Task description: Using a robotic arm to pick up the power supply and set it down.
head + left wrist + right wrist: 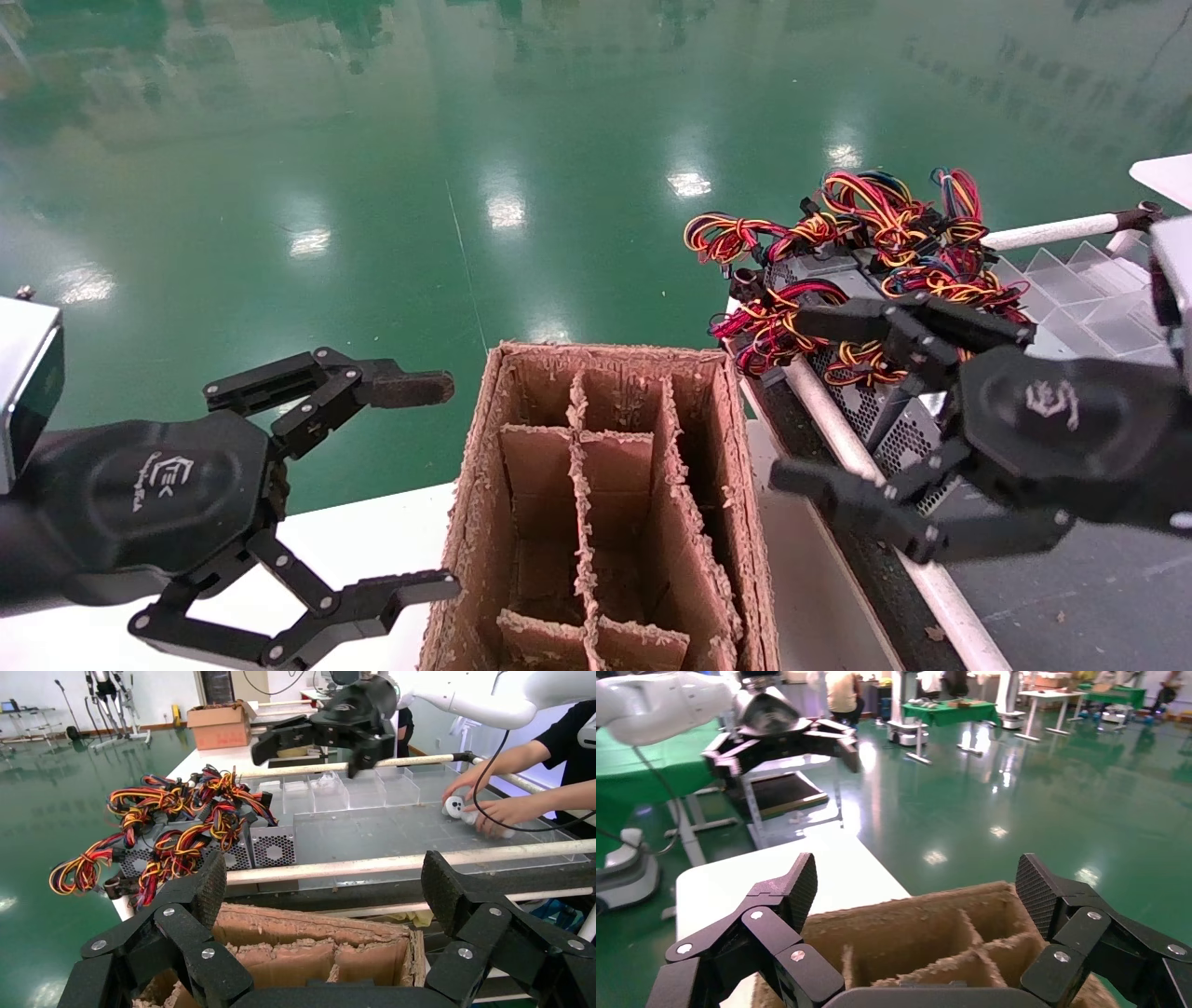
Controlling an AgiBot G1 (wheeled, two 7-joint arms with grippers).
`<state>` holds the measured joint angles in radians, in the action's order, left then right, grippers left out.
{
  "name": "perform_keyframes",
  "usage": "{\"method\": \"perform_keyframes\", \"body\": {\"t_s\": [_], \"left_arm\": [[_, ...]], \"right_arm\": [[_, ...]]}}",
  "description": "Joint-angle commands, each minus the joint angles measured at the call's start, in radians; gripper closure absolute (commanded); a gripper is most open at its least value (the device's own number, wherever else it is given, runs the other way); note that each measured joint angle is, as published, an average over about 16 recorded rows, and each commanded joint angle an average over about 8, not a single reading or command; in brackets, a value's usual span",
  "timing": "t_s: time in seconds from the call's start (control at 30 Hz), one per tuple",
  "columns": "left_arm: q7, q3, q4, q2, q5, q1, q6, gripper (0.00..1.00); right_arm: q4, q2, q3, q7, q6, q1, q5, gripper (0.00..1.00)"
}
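Several grey power supplies, cardboard box (605, 503) x1, right tool (843, 410) & left tool (438, 485) both spread apart

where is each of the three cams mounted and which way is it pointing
Head view: on the robot's head, looking forward and down at the cardboard divider box and power supplies; left gripper and right gripper, both open, show.
Left wrist view: on the left arm, looking across the box at the power supplies; its own fingers frame it.
Right wrist view: on the right arm, looking across the box toward the left gripper.
All share the box.
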<state>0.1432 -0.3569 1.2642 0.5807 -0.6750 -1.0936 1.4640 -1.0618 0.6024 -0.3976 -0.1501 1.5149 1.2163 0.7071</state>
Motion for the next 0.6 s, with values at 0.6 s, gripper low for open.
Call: {"method": "perform_keyframes", "body": {"t_s": [0.6], "left_arm": [[0.0,0.0,0.0,0.0,0.0,0.0,0.0,0.0]], "right_arm": [[-0.256,0.01,0.136,-0.042,-0.021,-0.164,0.027,0.0]]}}
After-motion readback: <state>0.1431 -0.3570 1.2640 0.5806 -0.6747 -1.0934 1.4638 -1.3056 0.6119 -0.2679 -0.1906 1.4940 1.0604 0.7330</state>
